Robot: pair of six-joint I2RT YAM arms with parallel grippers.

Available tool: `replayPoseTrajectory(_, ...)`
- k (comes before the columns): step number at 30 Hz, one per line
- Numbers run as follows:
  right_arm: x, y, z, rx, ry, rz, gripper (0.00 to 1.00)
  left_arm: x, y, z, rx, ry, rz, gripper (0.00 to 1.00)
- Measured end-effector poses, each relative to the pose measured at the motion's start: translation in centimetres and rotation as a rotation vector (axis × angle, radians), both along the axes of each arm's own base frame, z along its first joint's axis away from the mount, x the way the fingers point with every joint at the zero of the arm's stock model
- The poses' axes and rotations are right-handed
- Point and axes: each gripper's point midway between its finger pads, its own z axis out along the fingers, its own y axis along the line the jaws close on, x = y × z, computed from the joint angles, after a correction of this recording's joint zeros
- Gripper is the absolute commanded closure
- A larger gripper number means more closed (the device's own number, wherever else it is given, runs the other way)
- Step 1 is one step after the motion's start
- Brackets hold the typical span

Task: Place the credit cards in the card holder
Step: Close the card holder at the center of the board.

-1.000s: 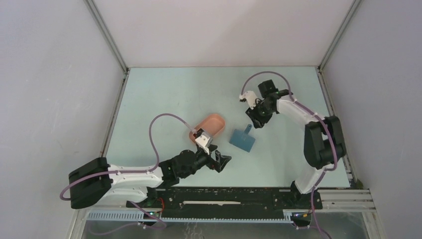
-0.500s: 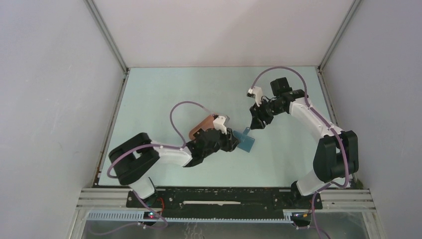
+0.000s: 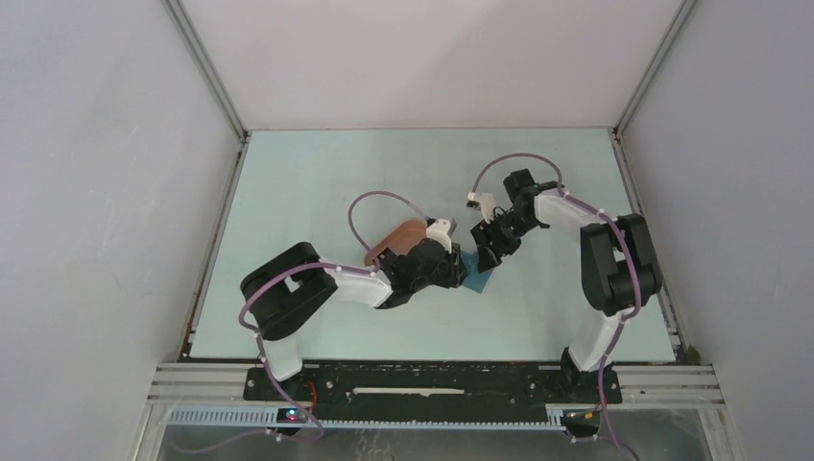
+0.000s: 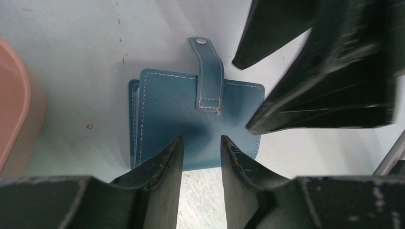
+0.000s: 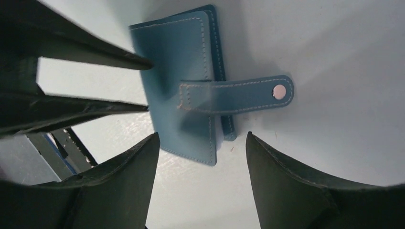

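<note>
Card holder (image 4: 191,121) closed, between left claw (image 4: 200,143) and right claw (image 5: 201,137)

The pale green table (image 3: 317,192) carries two things near its middle. A blue wallet (image 4: 167,109) lies flat and folded shut, its strap (image 4: 209,67) reaching past one edge so the snap end rests on the tabletop. A pink tray (image 3: 395,235) sits just left of the wallet, not touching it.

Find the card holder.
The card holder lies closed at the top view's centre, between the left gripper and right gripper, pink tray to its left.
</note>
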Motion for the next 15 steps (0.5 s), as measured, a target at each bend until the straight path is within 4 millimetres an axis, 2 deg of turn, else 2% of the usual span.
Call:
replayPoseTrajectory(5,0.2,0.0,-2.6,-0.08,0.063,-0.021,0.37,0.3,0.1,0.0,-0.001,0.009,0.011,0.6)
replayPoseTrajectory(11,1.0,0.3,-2.9,-0.099,0.107,-0.052,0.59,0.3,0.5,0.6,-0.007,-0.007,0.009,0.54)
replayPoseTrajectory(15,1.3,0.2,-2.6,-0.106,0.12,-0.059,0.68,-1.0,2.7,2.4,0.004,-0.079,-0.024,0.49)
